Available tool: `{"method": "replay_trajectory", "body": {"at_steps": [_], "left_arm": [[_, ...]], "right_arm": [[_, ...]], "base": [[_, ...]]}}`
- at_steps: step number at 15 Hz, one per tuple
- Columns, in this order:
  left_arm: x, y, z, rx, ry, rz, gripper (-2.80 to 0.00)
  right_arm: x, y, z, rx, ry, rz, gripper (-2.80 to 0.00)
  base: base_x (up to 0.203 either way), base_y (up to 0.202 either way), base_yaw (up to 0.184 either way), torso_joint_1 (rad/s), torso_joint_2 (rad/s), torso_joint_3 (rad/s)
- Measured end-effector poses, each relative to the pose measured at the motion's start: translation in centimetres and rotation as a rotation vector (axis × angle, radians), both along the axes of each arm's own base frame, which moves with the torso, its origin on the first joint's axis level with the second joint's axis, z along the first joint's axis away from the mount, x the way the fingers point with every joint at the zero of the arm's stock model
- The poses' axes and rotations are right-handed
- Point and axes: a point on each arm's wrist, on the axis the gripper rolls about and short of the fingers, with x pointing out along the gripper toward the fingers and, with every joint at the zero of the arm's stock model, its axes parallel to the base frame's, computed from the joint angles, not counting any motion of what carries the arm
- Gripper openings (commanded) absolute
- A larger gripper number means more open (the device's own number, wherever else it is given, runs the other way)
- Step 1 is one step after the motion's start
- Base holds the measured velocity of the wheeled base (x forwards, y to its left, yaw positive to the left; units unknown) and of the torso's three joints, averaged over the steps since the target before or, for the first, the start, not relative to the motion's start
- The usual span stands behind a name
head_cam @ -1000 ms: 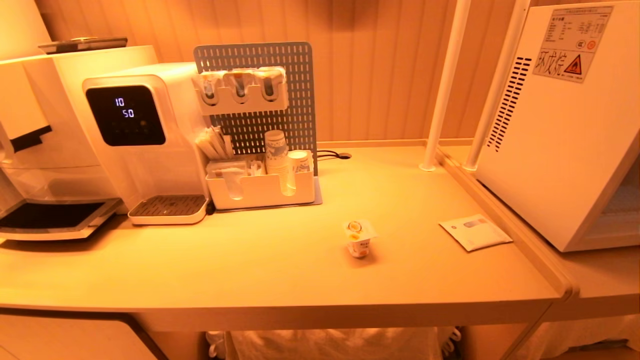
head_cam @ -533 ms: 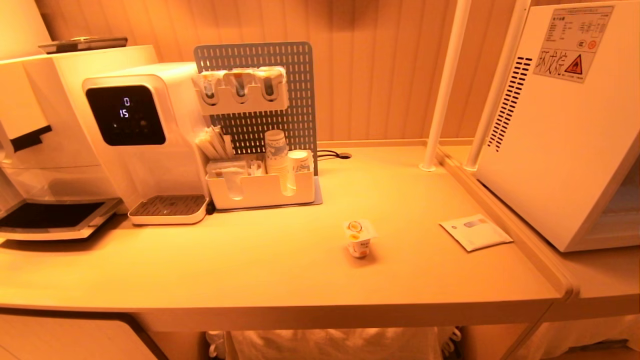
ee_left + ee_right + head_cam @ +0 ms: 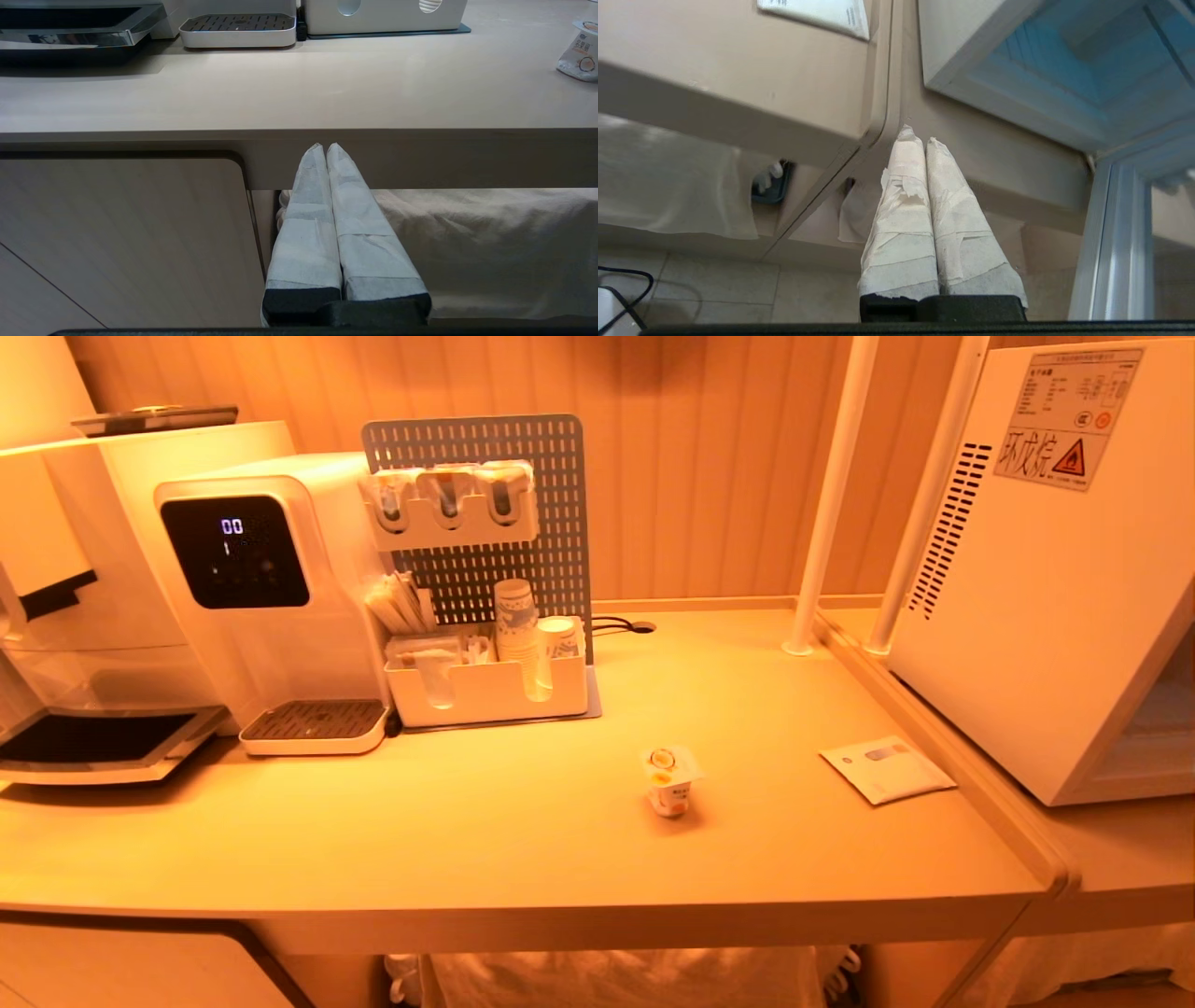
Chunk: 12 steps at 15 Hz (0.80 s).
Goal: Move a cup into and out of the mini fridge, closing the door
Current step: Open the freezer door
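**Two clenched grippers, one cup waiting on the counter**

Both grippers are clenched on nothing. The left gripper point(image 3: 325, 145), its tape-wrapped fingers pressed together, hangs below the front edge of the pale wooden counter point(image 3: 299, 93). The right gripper point(image 3: 915, 135), wrapped the same way and empty, points up at the seam between that counter and the lower shelf under the white boxy mini fridge point(image 3: 952, 42).

The small squat white yogurt cup point(image 3: 671, 780) with orange fruit marks and a square foil lid stands upright on the counter, above and well apart from either gripper, nearer the left one. A flat white paper sachet point(image 3: 888, 768) lies between it and the fridge.

Risks, as I judge them: the right gripper sits close under the counter lip, so a straight lift could strike the edge. Its fingers must part before any grasp. The white-framed glass door point(image 3: 1115, 242) stands just beside it and may be clipped on a swing.

Only the right wrist view shows the fridge's blue-lit interior and the door frame, which looks ajar. The head view alone shows the cup's place relative to the fridge, yet neither gripper. The left wrist view catches the cup at its far edge.
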Motion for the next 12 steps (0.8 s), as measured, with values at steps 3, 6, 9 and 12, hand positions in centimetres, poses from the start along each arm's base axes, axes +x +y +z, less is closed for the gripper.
{"method": "replay_trajectory", "body": {"at_steps": [3, 6, 9, 12], "left_arm": [[0.0, 0.0, 0.0, 0.0, 0.0, 0.0, -2.8], [0.0, 0.0, 0.0, 0.0, 0.0, 0.0, -2.8], [0.0, 0.0, 0.0, 0.0, 0.0, 0.0, -2.8], [0.0, 0.0, 0.0, 0.0, 0.0, 0.0, -2.8]], "right_arm": [[-3.6, -0.1, -2.6, 0.062, -0.041, -0.05, -2.8], [-5.8, -0.2, -4.8, 0.195, -0.049, -0.101, -2.8], [-6.2, -0.2, -5.4, 0.292, -0.116, -0.118, -2.8], [-6.3, -0.1, -6.0, 0.315, -0.104, -0.077, -2.8]], "base": [[0.0, 0.0, 0.0, 0.0, 0.0, 0.0], [0.0, 0.0, 0.0, 0.0, 0.0, 0.0], [0.0, 0.0, 0.0, 0.0, 0.0, 0.0], [0.0, 0.0, 0.0, 0.0, 0.0, 0.0]]}}
